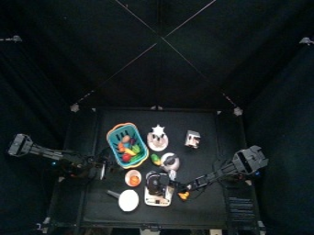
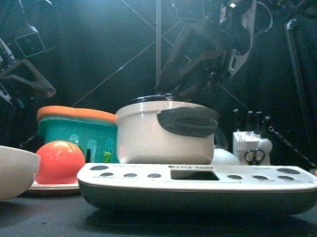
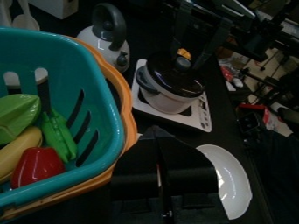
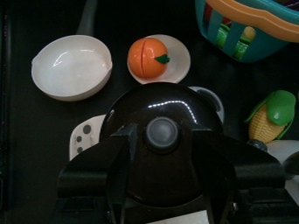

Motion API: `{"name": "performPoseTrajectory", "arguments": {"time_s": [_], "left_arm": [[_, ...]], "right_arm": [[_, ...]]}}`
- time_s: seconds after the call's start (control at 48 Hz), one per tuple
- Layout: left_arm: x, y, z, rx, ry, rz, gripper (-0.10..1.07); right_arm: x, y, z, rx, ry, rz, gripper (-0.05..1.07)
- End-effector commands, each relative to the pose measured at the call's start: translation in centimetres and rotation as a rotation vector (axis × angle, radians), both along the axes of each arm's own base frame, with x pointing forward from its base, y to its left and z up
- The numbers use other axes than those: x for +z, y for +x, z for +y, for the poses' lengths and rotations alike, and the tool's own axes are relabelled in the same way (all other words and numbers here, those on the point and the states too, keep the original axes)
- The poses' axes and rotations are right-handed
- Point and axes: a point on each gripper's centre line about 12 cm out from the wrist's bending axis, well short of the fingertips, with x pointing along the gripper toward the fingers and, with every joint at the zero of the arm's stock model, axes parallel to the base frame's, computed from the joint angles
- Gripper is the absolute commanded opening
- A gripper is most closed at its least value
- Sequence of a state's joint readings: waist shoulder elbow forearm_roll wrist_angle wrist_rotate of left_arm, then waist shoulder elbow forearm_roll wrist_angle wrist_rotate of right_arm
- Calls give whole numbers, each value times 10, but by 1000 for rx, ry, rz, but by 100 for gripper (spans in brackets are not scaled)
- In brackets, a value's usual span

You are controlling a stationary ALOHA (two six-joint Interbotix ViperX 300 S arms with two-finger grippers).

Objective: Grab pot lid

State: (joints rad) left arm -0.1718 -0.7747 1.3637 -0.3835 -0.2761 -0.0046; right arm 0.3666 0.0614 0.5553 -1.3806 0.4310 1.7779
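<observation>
Your right arm reaches in from the table's right side and hangs its right gripper (image 4: 162,179) directly above the cooker (image 2: 186,180), jaws spread wide to either side of the pot lid (image 4: 162,131) and holding nothing. Your left arm rests at the table's left edge beside the teal basket (image 3: 82,105); the left gripper (image 1: 98,171) is nearly shut. The pot lid sits flat on the pot (image 2: 165,134) in the cooker at the table's front centre, its round knob (image 4: 162,132) pointing straight up toward the jaws. The basket holds toy vegetables, red, green and yellow. A small plate (image 4: 162,73) carries an orange fruit (image 4: 149,54); the white bowl (image 4: 73,66) beside it holds nothing.
</observation>
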Motion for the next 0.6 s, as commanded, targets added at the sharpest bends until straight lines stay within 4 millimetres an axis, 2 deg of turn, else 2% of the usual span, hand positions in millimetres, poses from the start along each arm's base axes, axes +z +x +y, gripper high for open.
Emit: {"name": "performPoseTrajectory", "arguments": {"time_s": [0.0, 0.583], "left_arm": [[4, 2, -1, 0, -1, -13, 17], [4, 2, 0, 1, -1, -13, 17]], "right_arm": [[11, 4, -1, -6, 5, -30, 81], [12, 3, -3, -25, 0, -30, 65]]}}
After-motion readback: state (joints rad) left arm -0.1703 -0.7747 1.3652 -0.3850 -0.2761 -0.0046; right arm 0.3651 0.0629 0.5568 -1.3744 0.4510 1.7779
